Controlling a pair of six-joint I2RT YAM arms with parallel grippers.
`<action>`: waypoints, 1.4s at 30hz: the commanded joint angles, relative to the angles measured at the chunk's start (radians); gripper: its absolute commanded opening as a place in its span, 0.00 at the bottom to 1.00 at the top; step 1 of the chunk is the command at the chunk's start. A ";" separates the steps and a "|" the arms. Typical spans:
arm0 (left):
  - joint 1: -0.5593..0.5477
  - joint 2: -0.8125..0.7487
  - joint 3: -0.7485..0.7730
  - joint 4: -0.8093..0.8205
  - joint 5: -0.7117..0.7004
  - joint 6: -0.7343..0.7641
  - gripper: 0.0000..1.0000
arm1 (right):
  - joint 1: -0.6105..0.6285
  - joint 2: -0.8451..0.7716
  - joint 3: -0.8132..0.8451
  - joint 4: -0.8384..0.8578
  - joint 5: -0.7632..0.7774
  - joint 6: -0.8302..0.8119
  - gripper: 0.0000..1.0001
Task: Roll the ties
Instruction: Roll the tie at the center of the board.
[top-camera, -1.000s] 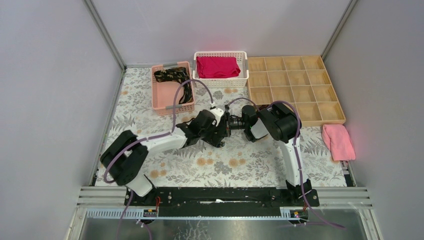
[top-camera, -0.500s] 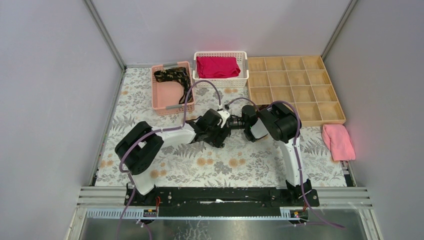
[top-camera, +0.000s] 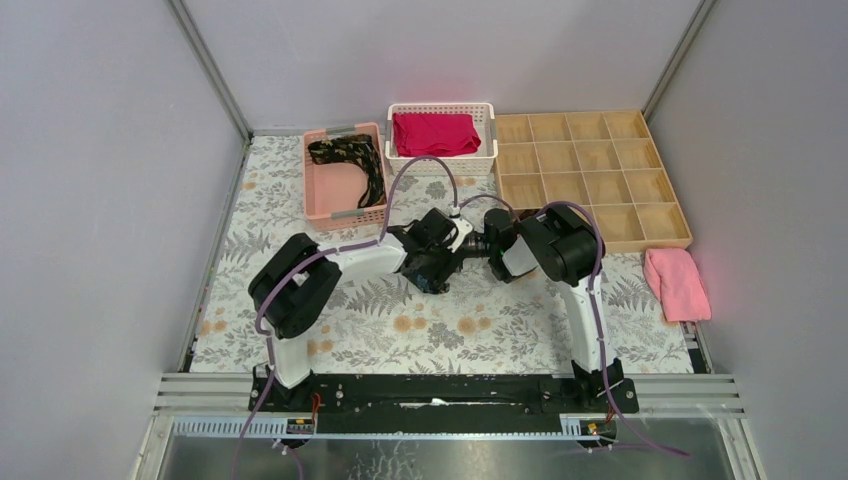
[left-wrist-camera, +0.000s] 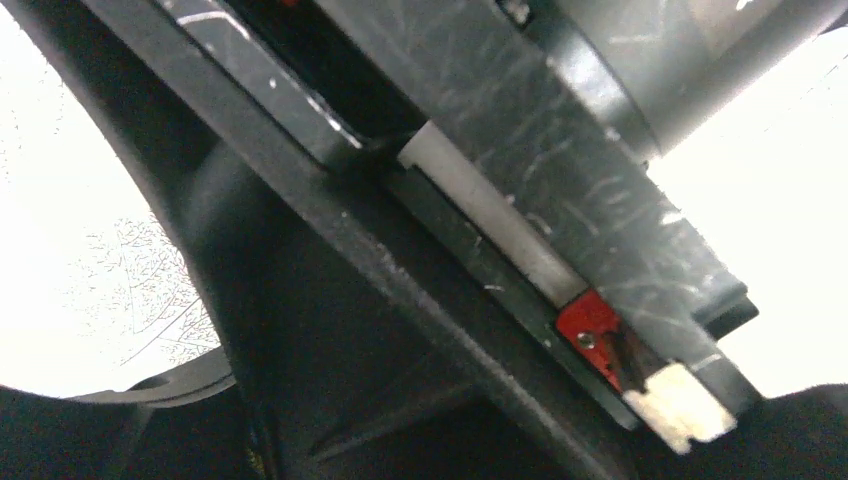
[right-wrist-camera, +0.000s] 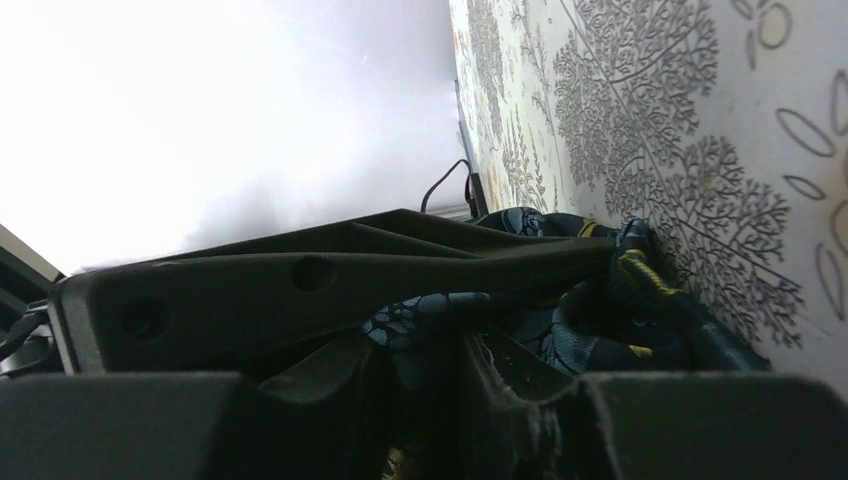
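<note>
Arms bent inward over worktop (top-camera: 480, 330), right end effector (right-wrist-camera: 560, 310) closed on bunched blue-teal tie (right-wrist-camera: 590, 340), left end effector (top-camera: 455, 250) alongside, opening not discernible.

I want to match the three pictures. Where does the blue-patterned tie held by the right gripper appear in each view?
Right wrist: the blue-patterned tie is at lower centre, bunched between the right gripper fingers.
Top external: hidden at that gripper, mid-table.
Left wrist: not recognisable.
Shared landmark: the leaf-printed tablecloth, seen in all three.
</note>
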 joint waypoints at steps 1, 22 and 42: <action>-0.005 0.190 0.003 -0.048 0.040 -0.085 0.54 | -0.002 -0.074 0.015 -0.068 -0.034 -0.078 0.32; 0.030 0.223 0.014 -0.071 0.117 -0.107 0.53 | -0.009 -0.418 0.075 -0.913 0.228 -0.670 0.72; 0.020 0.254 0.035 -0.092 0.112 -0.105 0.42 | -0.101 -0.517 0.051 -0.991 0.353 -0.739 0.67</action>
